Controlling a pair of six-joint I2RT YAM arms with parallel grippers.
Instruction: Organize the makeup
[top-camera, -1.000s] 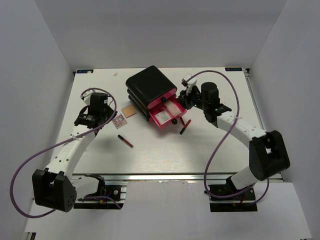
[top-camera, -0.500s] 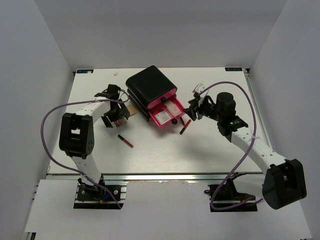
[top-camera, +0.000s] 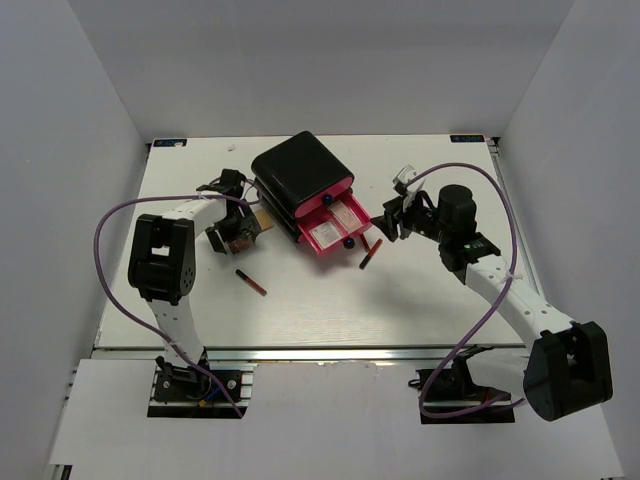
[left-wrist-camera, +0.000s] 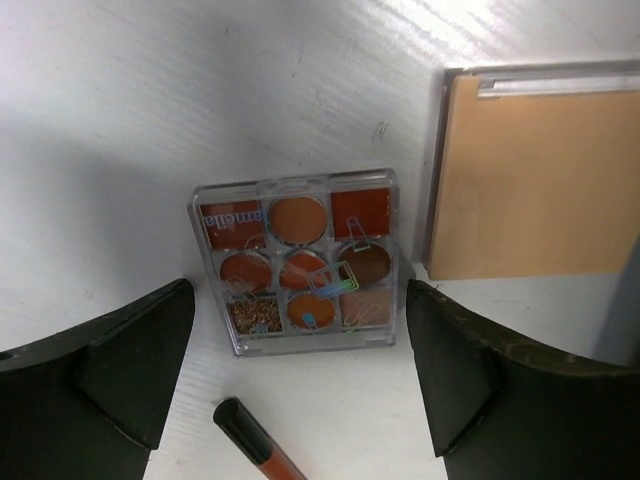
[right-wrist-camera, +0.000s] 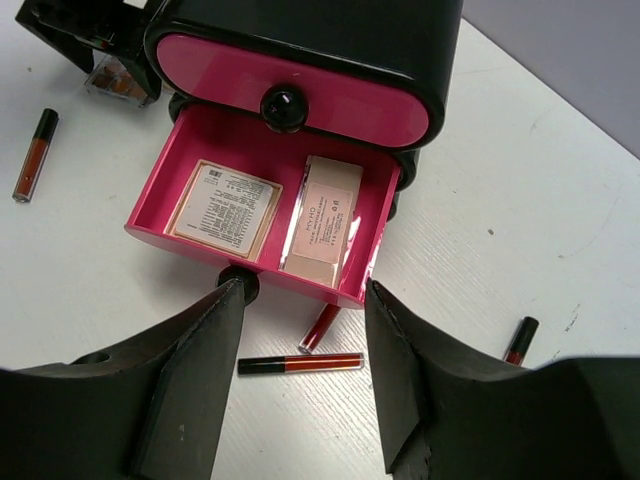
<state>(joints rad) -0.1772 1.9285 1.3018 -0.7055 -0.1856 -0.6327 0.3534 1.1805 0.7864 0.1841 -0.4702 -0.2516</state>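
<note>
Left of the black organizer (top-camera: 300, 170), left gripper (left-wrist-camera: 298, 290) points down over the eyeshadow palette (left-wrist-camera: 295, 260), jaws open astride it. Right gripper (right-wrist-camera: 305, 290), jaws open, faces the open pink drawer (right-wrist-camera: 288, 155); lipstick tube (right-wrist-camera: 300, 362) on the table (top-camera: 330, 300) near it.

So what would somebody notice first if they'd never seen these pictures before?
Probably the shiny black box toward the back of the table, with a bright pink drawer pulled open and two flat packets inside. Then the left claw, open over a little clear palette of orange-brown colours left of the box, and thin red-and-black lipstick tubes lying loose in front of the drawer.
</note>
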